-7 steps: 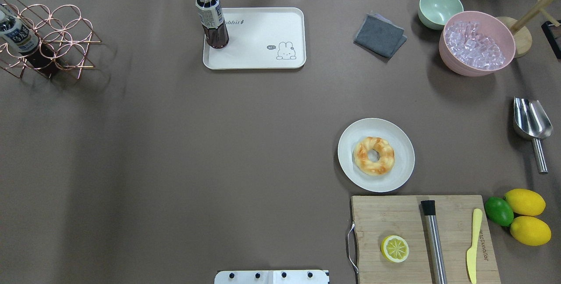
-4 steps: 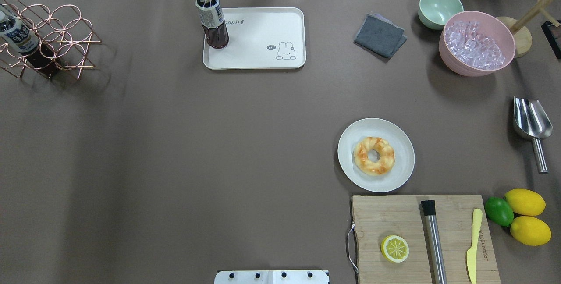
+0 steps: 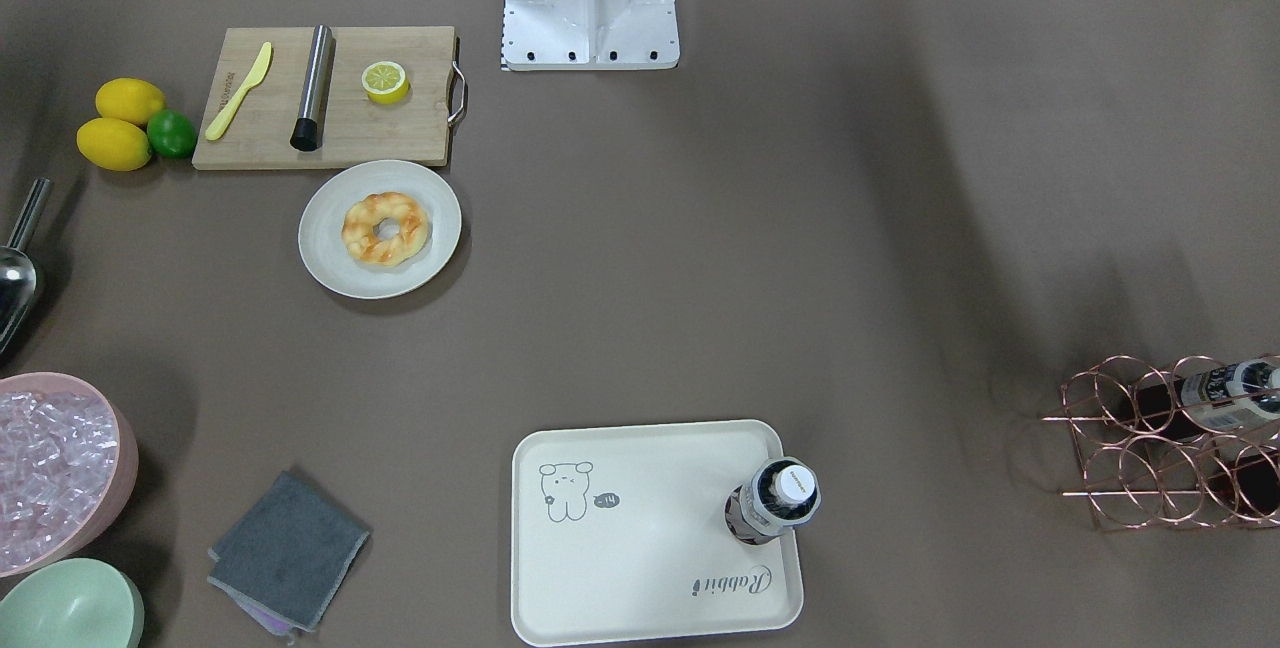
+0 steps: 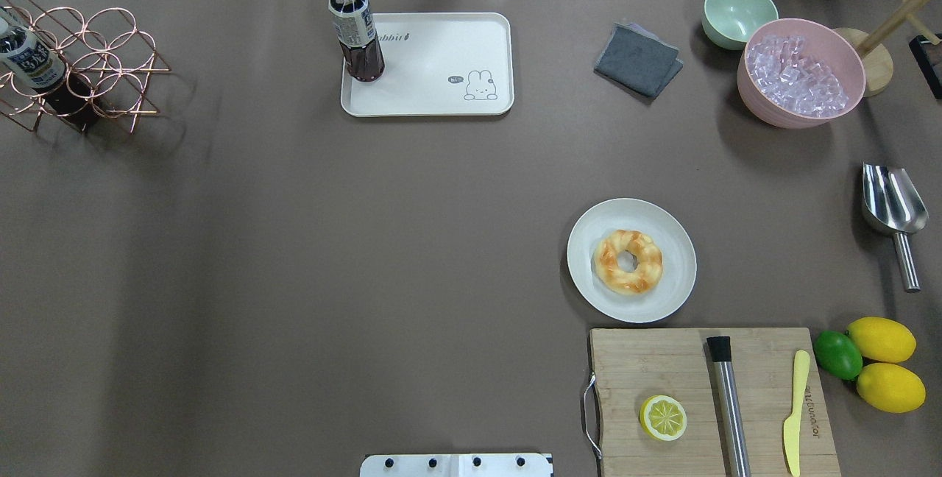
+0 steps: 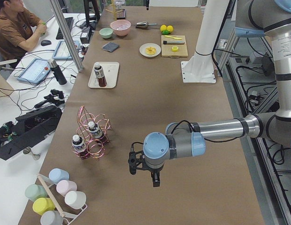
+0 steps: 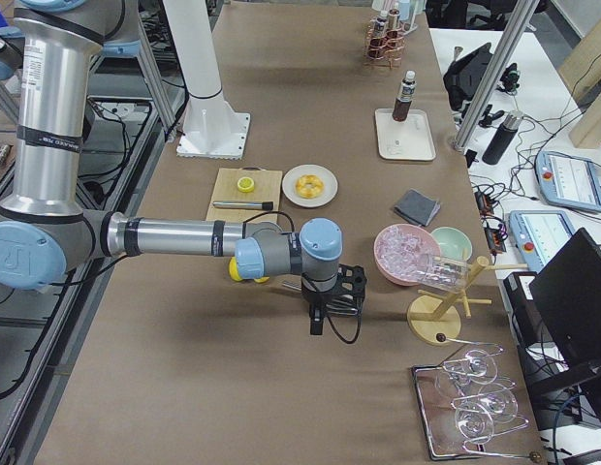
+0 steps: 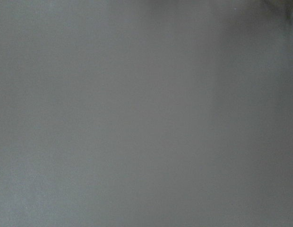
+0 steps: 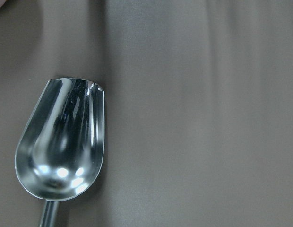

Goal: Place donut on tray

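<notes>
Containers: the tray [image 4: 434, 57] lies at the far side of the table, left of centre. It carries one upright bottle of dark drink [image 4: 356, 39] with a white cap, standing on its left part near the edge; the printed rabbit drawing is on its right part. The round plate [image 4: 673, 282] sits on my right half, nearer to me, just beyond the wooden cutting board [image 4: 662, 363], and it holds the donut [image 4: 608, 260]. The pink bowl [image 4: 758, 107] at far right is filled with ice cubes [image 4: 798, 76], and a pale green bowl [image 4: 738, 15] sits just beside it. A copper wire rack [image 4: 96, 57] at far left holds two more bottles [image 4: 29, 57]. Surroundings: a folded grey cloth [image 4: 637, 59] lies between the tray and the bowls. The board carries a halved lemon [image 4: 663, 417], a steel bar tool [image 4: 728, 403] and a yellow knife [image 4: 793, 418]. Two lemons [image 4: 881, 339] and a lime [image 4: 837, 354] lie beside the board. A steel scoop [image 4: 892, 208] lies near the right edge, and my right wrist camera looks down on it. The donut is well apart from the tray. It is a golden-yellow braided ring with orange-brown glazed patches, lying flat, centre hole up. My left gripper [image 5: 143, 177] hangs over the bare cover near the rack, and my right gripper [image 6: 320, 315] hangs near the pink bowl. I cannot tell whether either one is spread or closed.
</notes>
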Tool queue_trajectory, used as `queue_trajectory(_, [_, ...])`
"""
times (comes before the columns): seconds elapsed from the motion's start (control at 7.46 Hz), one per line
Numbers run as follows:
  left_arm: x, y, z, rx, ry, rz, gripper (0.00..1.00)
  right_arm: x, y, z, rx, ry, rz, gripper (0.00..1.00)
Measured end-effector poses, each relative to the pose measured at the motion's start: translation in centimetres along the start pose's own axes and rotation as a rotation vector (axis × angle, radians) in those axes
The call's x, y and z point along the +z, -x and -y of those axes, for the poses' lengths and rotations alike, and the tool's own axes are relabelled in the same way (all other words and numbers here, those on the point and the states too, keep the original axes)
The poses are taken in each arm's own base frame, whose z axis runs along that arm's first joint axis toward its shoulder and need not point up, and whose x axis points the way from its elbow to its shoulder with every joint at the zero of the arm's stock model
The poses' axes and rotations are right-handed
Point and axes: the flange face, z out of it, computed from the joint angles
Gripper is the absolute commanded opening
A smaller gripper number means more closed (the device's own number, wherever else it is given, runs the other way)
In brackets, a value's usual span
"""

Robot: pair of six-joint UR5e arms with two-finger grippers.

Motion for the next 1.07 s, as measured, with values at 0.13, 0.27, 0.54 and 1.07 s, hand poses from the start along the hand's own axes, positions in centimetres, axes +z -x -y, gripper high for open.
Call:
queue_trajectory(0.13, [-0.02, -0.05, 0.09, 0.002, 0.000, 0.001, 0.98, -0.02, 0.04, 0.04, -0.001, -0.001, 0.001, 1.00])
queue_trajectory(0.27, [-0.03, -0.06, 0.18, 0.003, -0.001, 0.001, 0.98, -0.04, 0.08, 0.06, -0.001, -0.002, 0.002, 1.00])
queue_trajectory(0.54, [0.04, -0.02, 0.11, 0.003, 0.001, 0.002, 0.98, -0.03, 0.42, 0.02, -0.004, 0.004, 0.028, 1.00])
queue_trajectory(1.07, [0.10, 0.00, 0.00, 0.002, 0.003, 0.002, 0.98, 0.38, 0.93, -0.19, -0.018, 0.013, 0.044, 1.00])
